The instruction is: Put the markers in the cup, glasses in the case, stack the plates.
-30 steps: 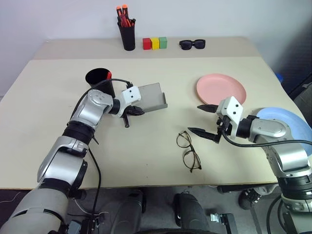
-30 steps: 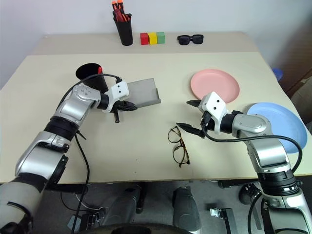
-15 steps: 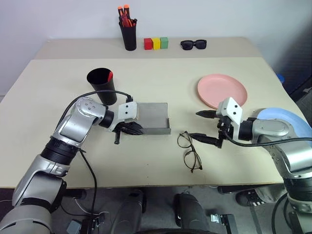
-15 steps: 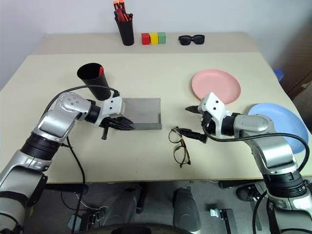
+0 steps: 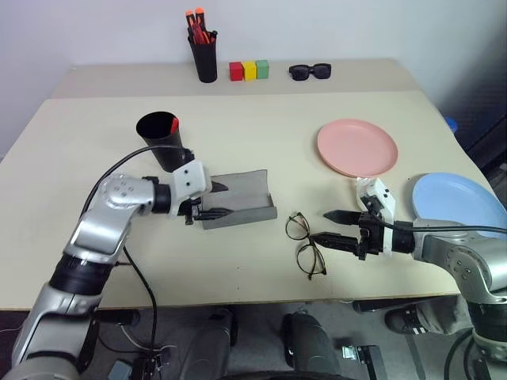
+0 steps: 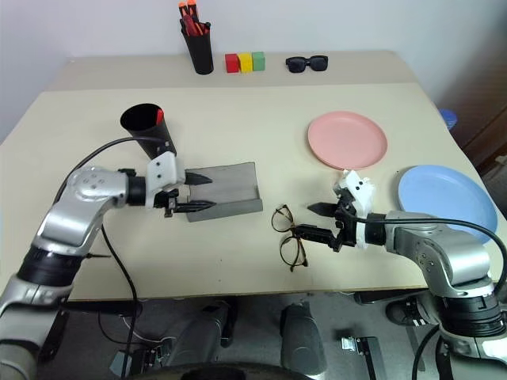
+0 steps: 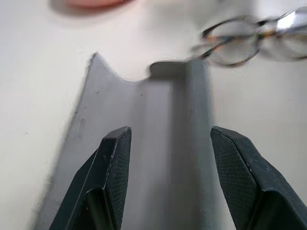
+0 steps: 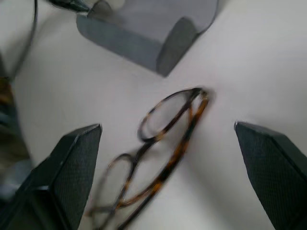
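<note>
Worktop (image 5: 261, 134), pale beige, seen from above.

Case (image 5: 238, 203) lies open near the centre-left, grey, lid hinged back. Left end effector (image 5: 219, 201) sits at the case's left end, fingers spread apart, one over the far edge and one over the near edge; from the left wrist view the two pads (image 7: 117, 165) stand clear of the grey surface between them, gripping nothing.

Glasses (image 5: 304, 245) lie on the worktop just right of the case's near right corner, folded, one lens nearer than the other. Right end effector (image 5: 331, 227) is just right of the glasses, fingers wide apart, tips pointing left at the frame; the near finger's tip is at the nearer lens's rim, contact unclear. Nothing is held. In the right wrist view the glasses lie between the two spread fingers (image 8: 72, 163), with the case beyond them.

Cup (image 5: 162, 138) stands upright far-left of the case, a red cap showing inside its rim. Markers otherwise hidden inside it; cannot tell how many.

Pink plate (image 5: 357, 147) lies right of centre. Blue plate (image 5: 455, 203) lies nearer and further right, at the worktop's edge, apart from the pink one; not stacked.

Along the far edge: pen holder (image 5: 205, 55) with orange-tipped markers, three blocks (image 5: 249, 70) in red, yellow and green, sunglasses (image 5: 310, 72).
</note>
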You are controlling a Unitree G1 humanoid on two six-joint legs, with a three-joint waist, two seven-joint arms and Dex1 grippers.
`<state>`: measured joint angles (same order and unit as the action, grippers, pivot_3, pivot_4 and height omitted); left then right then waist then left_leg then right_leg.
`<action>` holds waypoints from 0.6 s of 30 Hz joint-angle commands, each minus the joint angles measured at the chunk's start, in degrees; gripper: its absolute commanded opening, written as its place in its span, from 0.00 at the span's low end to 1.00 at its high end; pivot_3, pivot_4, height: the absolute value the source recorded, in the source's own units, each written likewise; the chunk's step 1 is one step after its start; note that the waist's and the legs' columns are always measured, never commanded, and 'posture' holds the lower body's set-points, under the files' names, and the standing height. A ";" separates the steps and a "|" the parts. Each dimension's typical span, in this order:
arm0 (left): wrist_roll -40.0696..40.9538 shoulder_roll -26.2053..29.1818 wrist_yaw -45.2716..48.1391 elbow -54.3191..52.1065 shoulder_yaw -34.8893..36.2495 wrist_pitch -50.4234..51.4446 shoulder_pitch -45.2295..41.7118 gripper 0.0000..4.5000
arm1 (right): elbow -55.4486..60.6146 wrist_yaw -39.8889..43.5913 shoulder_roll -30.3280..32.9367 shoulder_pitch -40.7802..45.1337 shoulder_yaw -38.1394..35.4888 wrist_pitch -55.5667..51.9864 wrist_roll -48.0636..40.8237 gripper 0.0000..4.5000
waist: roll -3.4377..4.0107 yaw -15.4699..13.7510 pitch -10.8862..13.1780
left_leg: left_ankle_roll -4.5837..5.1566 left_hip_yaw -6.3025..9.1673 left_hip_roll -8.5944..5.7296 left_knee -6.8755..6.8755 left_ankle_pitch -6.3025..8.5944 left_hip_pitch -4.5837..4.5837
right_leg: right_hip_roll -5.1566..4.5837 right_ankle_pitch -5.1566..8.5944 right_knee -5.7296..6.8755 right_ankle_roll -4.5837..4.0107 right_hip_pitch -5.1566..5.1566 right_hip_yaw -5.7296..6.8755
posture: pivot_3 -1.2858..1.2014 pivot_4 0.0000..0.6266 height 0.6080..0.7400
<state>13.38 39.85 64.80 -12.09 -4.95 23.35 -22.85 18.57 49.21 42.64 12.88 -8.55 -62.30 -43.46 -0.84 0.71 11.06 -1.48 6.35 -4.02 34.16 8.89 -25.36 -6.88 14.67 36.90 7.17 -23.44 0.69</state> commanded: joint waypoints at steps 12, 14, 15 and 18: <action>8.30 3.11 -7.29 -21.81 7.00 3.94 23.43 0.59 | -6.98 -3.95 -0.56 8.27 -0.59 -18.96 -10.12 1.00 | 0.09 -0.33 -0.06 | 0.16 -0.14 0.01 -0.01 0.11 -0.03 | -0.01 0.03 -0.68 -0.15 0.22 -0.06 | 0.52 0.24 1.00; 8.48 3.13 -8.01 -22.55 6.85 3.62 24.74 0.59 | -8.11 -4.75 -1.21 9.14 -0.87 -20.54 -10.49 1.00 | 0.09 -0.23 -0.06 | 0.18 -0.18 0.01 -0.01 0.13 -0.04 | -0.01 0.02 -0.71 -0.16 0.21 -0.10 | 0.52 0.24 1.00; 8.43 3.15 -8.35 -22.86 6.71 3.35 25.33 0.59 | -8.55 -5.13 -1.44 9.46 -1.02 -21.40 -10.65 1.00 | 0.09 -0.22 -0.06 | 0.19 -0.19 0.01 -0.01 0.13 -0.03 | -0.01 0.02 -0.71 -0.16 0.20 -0.10 | 0.52 0.24 1.00; 7.72 2.80 -9.69 -22.92 6.18 2.34 26.59 0.59 | -8.97 -5.89 -1.61 9.75 -0.57 -22.58 -10.45 1.00 | 0.09 -0.26 -0.06 | 0.20 -0.19 0.02 -0.03 0.14 -0.04 | -0.01 0.02 -0.73 -0.16 0.20 -0.10 | 0.52 0.24 1.00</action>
<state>21.62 42.57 55.82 -33.13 1.18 27.08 3.42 9.49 43.67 41.35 21.44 -8.14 -83.96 -52.94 -0.75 0.44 11.00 -1.28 6.15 -4.01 34.13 9.04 -25.40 -6.90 14.69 36.14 7.01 -23.24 0.58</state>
